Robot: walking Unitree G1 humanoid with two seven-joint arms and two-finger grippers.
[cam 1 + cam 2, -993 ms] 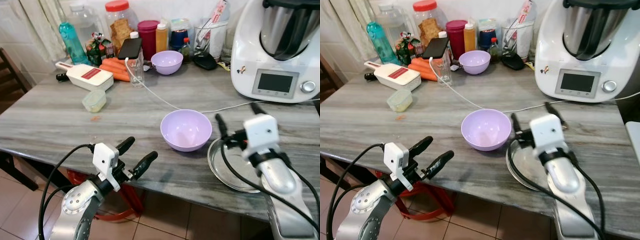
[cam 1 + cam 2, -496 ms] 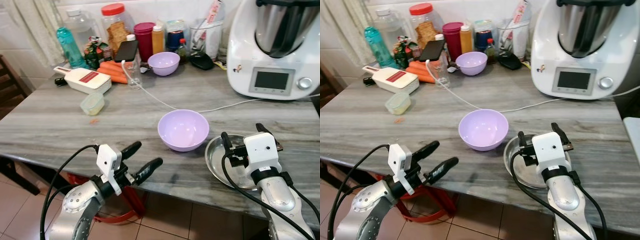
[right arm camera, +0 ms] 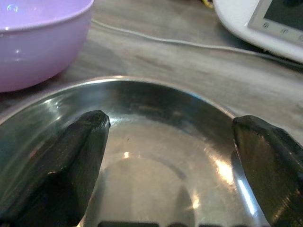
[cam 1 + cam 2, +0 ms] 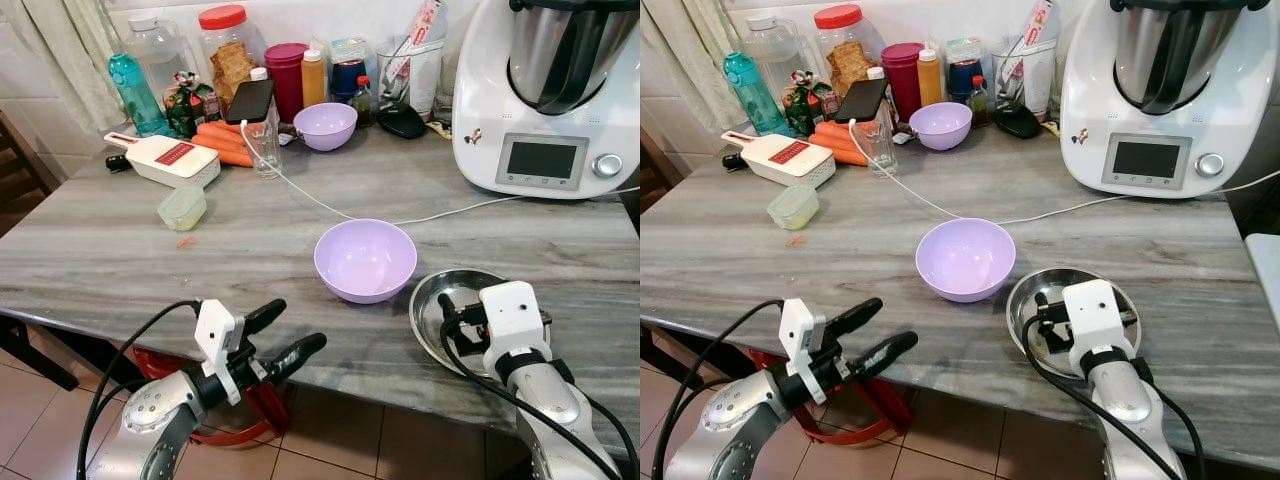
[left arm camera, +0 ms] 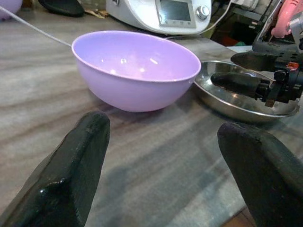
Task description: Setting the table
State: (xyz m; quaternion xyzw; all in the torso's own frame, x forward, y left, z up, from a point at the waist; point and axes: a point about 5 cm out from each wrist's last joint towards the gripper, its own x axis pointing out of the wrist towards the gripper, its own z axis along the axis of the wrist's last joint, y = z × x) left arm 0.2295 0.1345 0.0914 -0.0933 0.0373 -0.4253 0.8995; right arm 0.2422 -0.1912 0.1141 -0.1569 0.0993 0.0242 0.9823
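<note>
A lilac bowl [image 4: 365, 260] stands upright mid-table, empty. Just right of it lies a shallow steel dish [image 4: 470, 282], near the table's front edge. My right gripper [image 4: 1085, 310] is down in the dish, open, its fingers [image 3: 90, 137] spread over the shiny bottom [image 3: 156, 109] and holding nothing. My left gripper [image 4: 285, 330] hovers open at the front edge, left of the bowl and pointing toward it [image 5: 135, 66]. A second lilac bowl [image 4: 330, 125] sits at the back.
A large white kitchen machine [image 4: 545, 100] fills the back right, its white cable [image 4: 320, 200] running behind the bowl to a phone in a glass [image 4: 255, 105]. Carrots [image 4: 225, 145], a slicer [image 4: 165, 158], a small tub [image 4: 183, 207], bottles and jars crowd the back left.
My right gripper has come down and back toward the front, from above the dish's far rim into the dish. The left gripper has barely moved. The camera has shifted slightly.
</note>
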